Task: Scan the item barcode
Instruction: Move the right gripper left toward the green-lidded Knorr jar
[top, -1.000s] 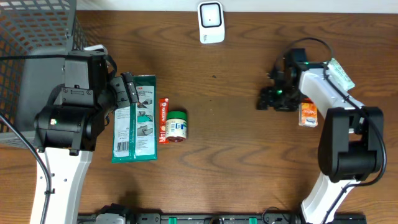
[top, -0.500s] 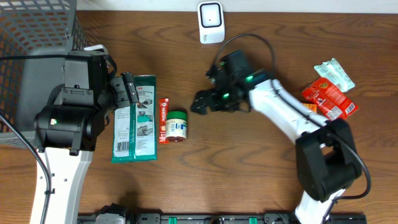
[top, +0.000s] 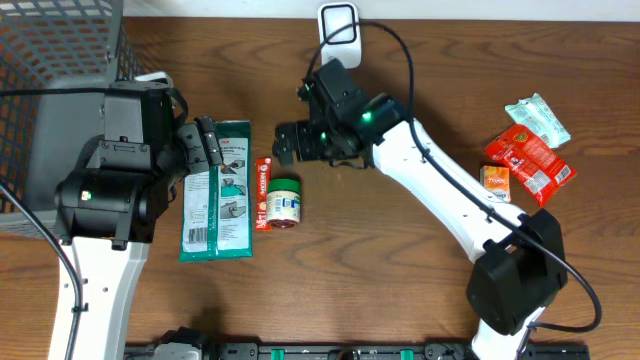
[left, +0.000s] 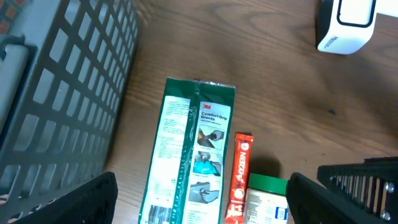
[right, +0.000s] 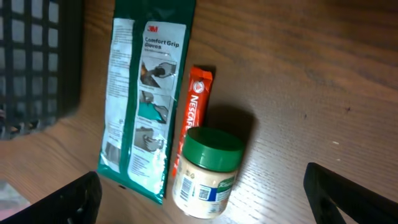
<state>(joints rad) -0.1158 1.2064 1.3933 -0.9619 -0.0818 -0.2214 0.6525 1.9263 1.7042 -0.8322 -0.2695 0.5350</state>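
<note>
1. At the far left stands a grey wire-mesh basket. We take it for the drop-off place, though that is only our reading.
2. The left end effector hangs over the top edge of a flat green plastic packet of gloves. Its jaws are spread wide and hold nothing.
3. Just right of the packet lie a narrow red coffee sachet and a small cream jar with a green lid, close together on the brown wooden desk. All three rest on the desk, and none is lifted.
4. The right end effector hovers just above the sachet and jar, jaws fully spread and empty. We judge the jar to be the likely next item, and its label seems to carry a barcode.
5. The white barcode scanner sits at the desk's back edge with nothing held before it.
6. Far right, well apart from the rest, lie a red foil packet, a small orange box and a pale green wrapper.
7. By our judgement, this item's cycle is only beginning: grasping, lifting, presenting to the scanner and setting down all remain.
</note>
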